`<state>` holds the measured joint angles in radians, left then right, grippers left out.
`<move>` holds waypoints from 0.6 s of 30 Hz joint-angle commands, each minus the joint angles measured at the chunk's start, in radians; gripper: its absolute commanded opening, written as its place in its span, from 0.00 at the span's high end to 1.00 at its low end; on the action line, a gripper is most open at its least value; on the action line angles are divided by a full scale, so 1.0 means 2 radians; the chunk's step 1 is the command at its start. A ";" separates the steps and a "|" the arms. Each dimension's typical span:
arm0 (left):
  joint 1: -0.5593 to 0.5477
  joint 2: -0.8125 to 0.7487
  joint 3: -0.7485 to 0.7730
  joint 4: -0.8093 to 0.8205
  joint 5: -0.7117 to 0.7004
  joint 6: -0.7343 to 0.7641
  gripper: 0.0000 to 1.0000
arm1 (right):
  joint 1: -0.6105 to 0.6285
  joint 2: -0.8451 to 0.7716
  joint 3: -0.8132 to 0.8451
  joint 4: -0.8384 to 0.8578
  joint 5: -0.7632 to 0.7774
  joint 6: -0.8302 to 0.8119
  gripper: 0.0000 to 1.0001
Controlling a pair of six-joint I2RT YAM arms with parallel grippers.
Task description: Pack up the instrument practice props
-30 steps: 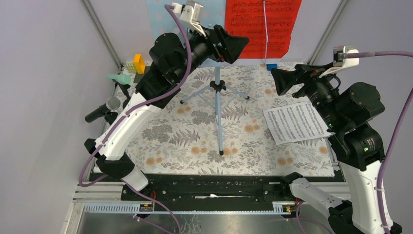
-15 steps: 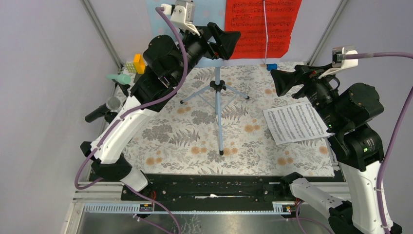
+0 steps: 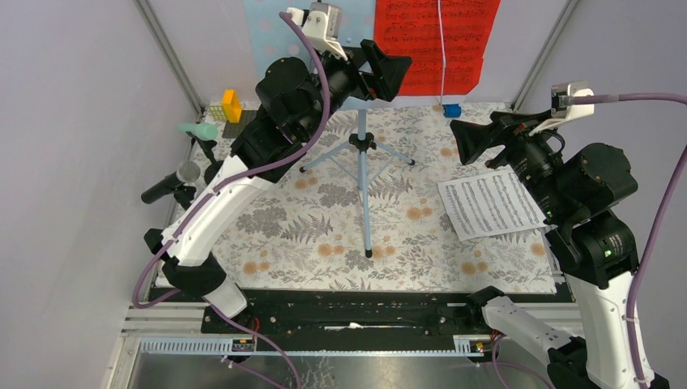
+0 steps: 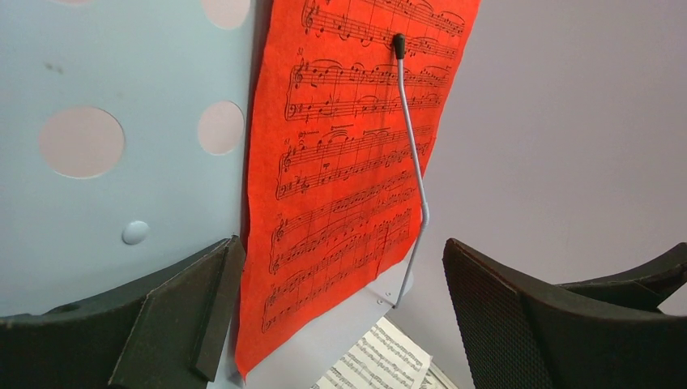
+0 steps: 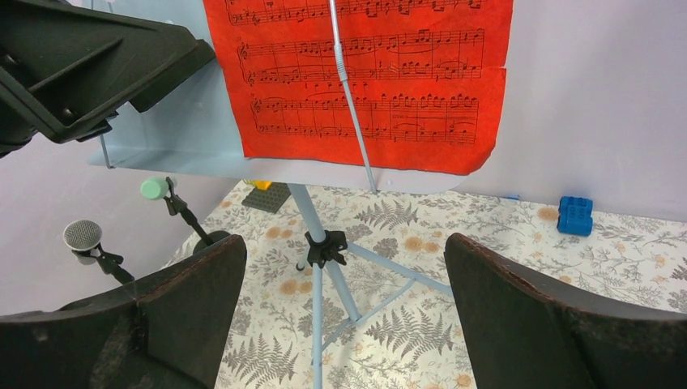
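Note:
The pale blue perforated rack (image 3: 267,23) stands on its tripod (image 3: 362,174) at the back of the floral mat. A red music sheet (image 3: 437,40) hangs on it under a wire retainer (image 4: 413,162). My left gripper (image 3: 387,71) is open and empty at the rack's lower edge, its jaws by the red sheet's left edge. My right gripper (image 3: 471,139) is open and empty, raised to the right of the tripod (image 5: 324,243). A white music sheet (image 3: 492,203) lies flat at the right. A mint-green microphone (image 3: 198,130) and a black microphone (image 3: 174,182) sit on holders at the left.
Yellow and orange bricks on a grey plate (image 3: 229,109) sit at the back left. A small blue toy (image 3: 452,110) lies at the back right of the floral mat (image 3: 324,235). Walls close in the back and both sides.
My left gripper shifted slightly at the rack's lower edge. The right gripper has hardly moved. Both stayed open.

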<state>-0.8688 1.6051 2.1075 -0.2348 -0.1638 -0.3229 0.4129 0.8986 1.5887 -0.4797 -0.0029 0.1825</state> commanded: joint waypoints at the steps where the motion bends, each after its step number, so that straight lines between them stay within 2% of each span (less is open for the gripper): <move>1: 0.004 0.010 0.015 0.006 -0.007 -0.004 0.01 | 0.003 -0.005 -0.005 0.022 -0.003 -0.013 0.00; 13: 0.004 0.014 0.004 0.022 0.055 -0.015 0.01 | 0.003 -0.010 -0.016 0.022 -0.006 -0.015 0.00; 18: 0.004 0.009 -0.005 0.041 0.071 -0.016 0.07 | 0.004 -0.012 -0.016 0.022 -0.008 -0.013 0.00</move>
<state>-0.8650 1.6264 2.1033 -0.2283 -0.0647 -0.3485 0.4129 0.8829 1.5566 -0.4797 -0.0032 0.1688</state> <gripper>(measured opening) 0.953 0.994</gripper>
